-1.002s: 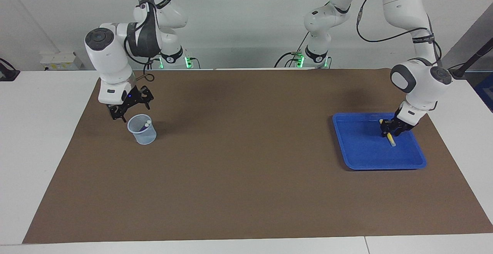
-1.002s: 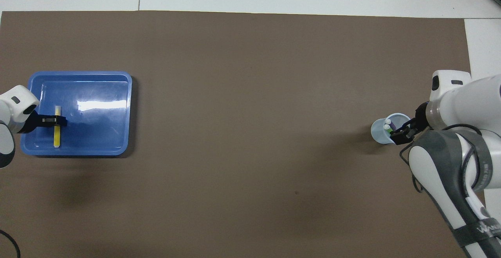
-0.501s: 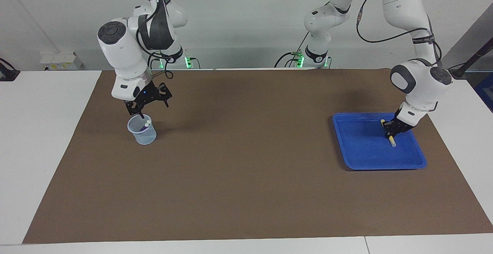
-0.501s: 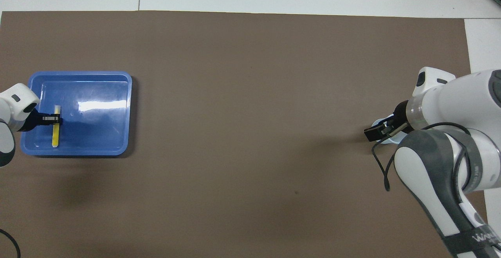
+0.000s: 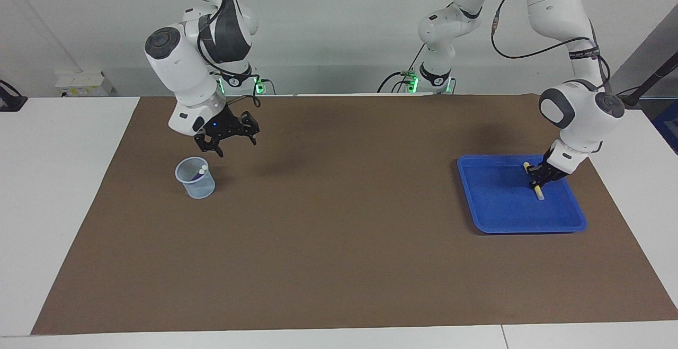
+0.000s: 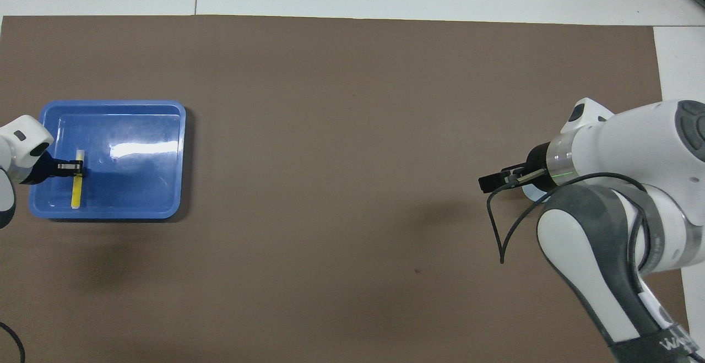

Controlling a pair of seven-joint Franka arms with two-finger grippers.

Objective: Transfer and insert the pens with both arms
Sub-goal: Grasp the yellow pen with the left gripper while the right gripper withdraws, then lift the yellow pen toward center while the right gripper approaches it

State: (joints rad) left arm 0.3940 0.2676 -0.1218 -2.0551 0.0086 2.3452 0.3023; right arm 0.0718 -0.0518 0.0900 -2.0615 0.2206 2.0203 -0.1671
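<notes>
Since a second ago, my left gripper (image 5: 538,178) has been closing down onto the yellow pen (image 5: 535,180) while my right gripper (image 5: 226,140) has been rising away from the cup (image 5: 195,178) and swinging toward the middle of the desk (image 5: 339,264).

The yellow pen is lying flat in the blue tray (image 5: 503,216), at the tray's edge toward the left arm's end of the desk, and my left gripper is now clenched around its middle, fingertips down at the tray floor. Two other pens (image 5: 202,169) are already standing in the cup, their whitish ends showing above the rim, at the right arm's end of the desk. My right gripper is hanging over the brown mat (image 5: 339,126) beside the cup, spread wide and carrying nothing.

I am judging the lift as the risky part. The pen is slim and I am pinching it crosswise, so if the hold is off-centre it may be tilting or slipping as I raise it. At the handover, a tilted pen could be missing my right gripper's fingers, and a badly aligned pen could later be knocking the light cup over.
</notes>
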